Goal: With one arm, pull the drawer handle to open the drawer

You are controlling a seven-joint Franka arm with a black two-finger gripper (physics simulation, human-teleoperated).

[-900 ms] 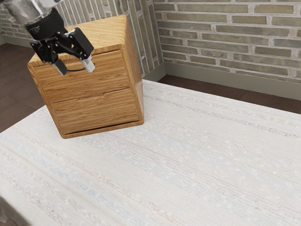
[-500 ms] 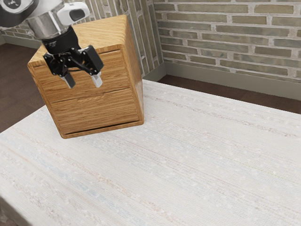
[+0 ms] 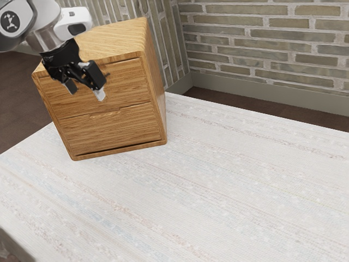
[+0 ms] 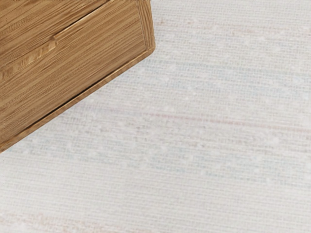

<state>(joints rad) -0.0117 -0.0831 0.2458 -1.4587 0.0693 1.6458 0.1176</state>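
Hovering at top drawer [image 3: 128, 82] | jaws spread, empty | one cabinet [image 3: 117, 38] | two drawers

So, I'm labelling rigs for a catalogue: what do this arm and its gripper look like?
The arm has white and silver-grey shells and a round black joint cap bearing a white mark. The gripper is black, with pale grey on its fingers.
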